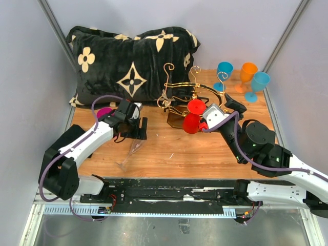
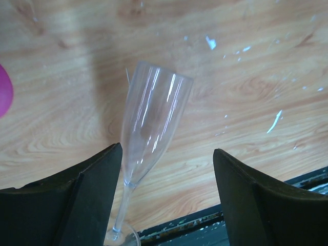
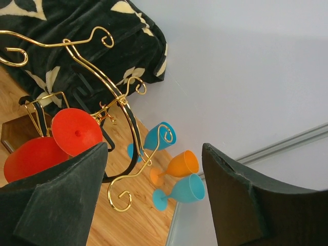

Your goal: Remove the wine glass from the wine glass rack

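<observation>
The gold wire wine glass rack [image 1: 179, 95] stands on a dark brown base at the middle back of the table; it also shows in the right wrist view [image 3: 120, 97]. A red wine glass [image 1: 192, 115] hangs upside down on the rack's right side. My right gripper [image 1: 218, 106] is open just right of it. In the right wrist view the red glass [image 3: 72, 134] lies outside the left finger [image 3: 61, 200], not between the jaws [image 3: 154, 151]. My left gripper [image 1: 136, 130] is open and empty, low over a clear flute [image 2: 154, 118] that lies on the table.
Two blue glasses [image 1: 224, 72] [image 1: 258, 84] and an orange glass [image 1: 247, 73] stand at the back right corner. A black flowered cushion [image 1: 128, 64] lies along the back. A pink object [image 1: 105, 111] sits by the left arm. The clear flute [image 1: 130, 151] lies near the front edge.
</observation>
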### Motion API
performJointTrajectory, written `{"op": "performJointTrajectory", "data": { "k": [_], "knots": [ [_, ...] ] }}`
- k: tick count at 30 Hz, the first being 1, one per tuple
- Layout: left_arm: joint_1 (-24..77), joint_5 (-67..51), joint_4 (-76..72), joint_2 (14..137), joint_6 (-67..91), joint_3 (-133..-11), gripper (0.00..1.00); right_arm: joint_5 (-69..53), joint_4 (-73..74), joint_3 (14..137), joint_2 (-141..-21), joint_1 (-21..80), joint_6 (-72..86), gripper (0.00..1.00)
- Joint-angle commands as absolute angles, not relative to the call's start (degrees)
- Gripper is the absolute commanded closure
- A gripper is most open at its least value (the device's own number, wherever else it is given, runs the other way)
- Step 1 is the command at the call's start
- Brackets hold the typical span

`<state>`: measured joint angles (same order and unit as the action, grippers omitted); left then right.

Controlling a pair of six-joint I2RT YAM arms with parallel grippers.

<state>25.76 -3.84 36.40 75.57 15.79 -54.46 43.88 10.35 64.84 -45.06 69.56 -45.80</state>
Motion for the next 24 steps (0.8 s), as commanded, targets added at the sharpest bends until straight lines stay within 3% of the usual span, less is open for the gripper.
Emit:
{"op": "performJointTrajectory", "data": {
  "k": [1,15,21,24],
  "knots": [
    [26.76,-6.20,32.81,76.36,15.16,-51.65,0.23,43.69,9.10,66.67,-44.74,68.99,-43.71,0.25],
    [32.80,0.07,27.27,90.95,13.95,-51.13,0.26,43.25,9.18,65.74,-42.53,68.90,-44.68,0.24],
    [32.82,0.70,24.73,91.27,13.87,-52.28,0.30,43.27,9.32,65.05,-41.36,68.90,-45.18,0.24],
    [32.87,0.43,24.76,91.88,13.22,-53.63,0.46,43.12,9.27,64.80,-41.37,68.91,-45.41,0.24]
  ]
}}
